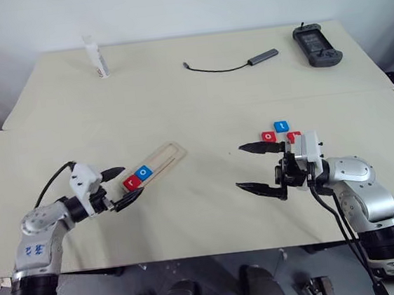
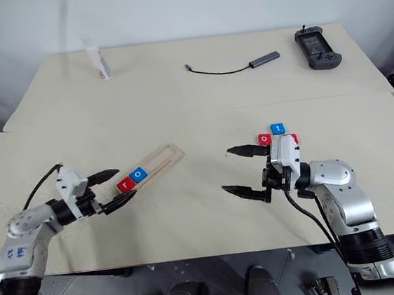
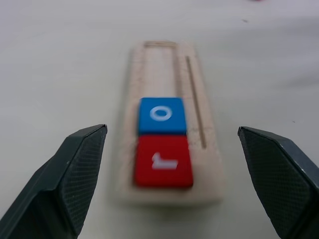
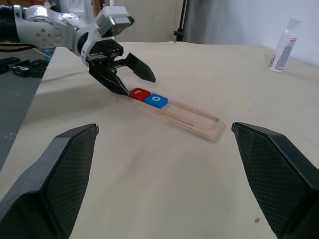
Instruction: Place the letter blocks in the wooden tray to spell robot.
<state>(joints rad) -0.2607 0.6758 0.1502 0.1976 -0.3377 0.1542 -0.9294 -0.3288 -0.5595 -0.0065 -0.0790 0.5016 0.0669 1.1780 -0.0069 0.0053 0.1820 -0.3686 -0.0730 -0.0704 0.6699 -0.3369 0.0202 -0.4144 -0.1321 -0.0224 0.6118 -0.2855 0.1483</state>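
Observation:
The wooden tray (image 1: 161, 158) lies slanted on the table, left of centre. Two letter blocks sit in its near end: a red r (image 1: 132, 183) and, touching it, a blue o (image 1: 144, 172). My left gripper (image 1: 132, 180) is open, with its fingers straddling the tray's near end around the red r (image 3: 163, 160). Three more letter blocks lie loose at the right: a red o (image 1: 269, 136), a blue one (image 1: 281, 126) and a red one (image 1: 294, 136) half hidden behind my right arm. My right gripper (image 1: 240, 167) is open and empty, pointing left, just left of these blocks.
At the back of the table stand a white bottle (image 1: 96, 57), a dark cable with an adapter (image 1: 234, 65) and a black handheld controller (image 1: 317, 44). A seam (image 1: 193, 110) runs across the table. The table's front edge (image 1: 194, 255) is close below both arms.

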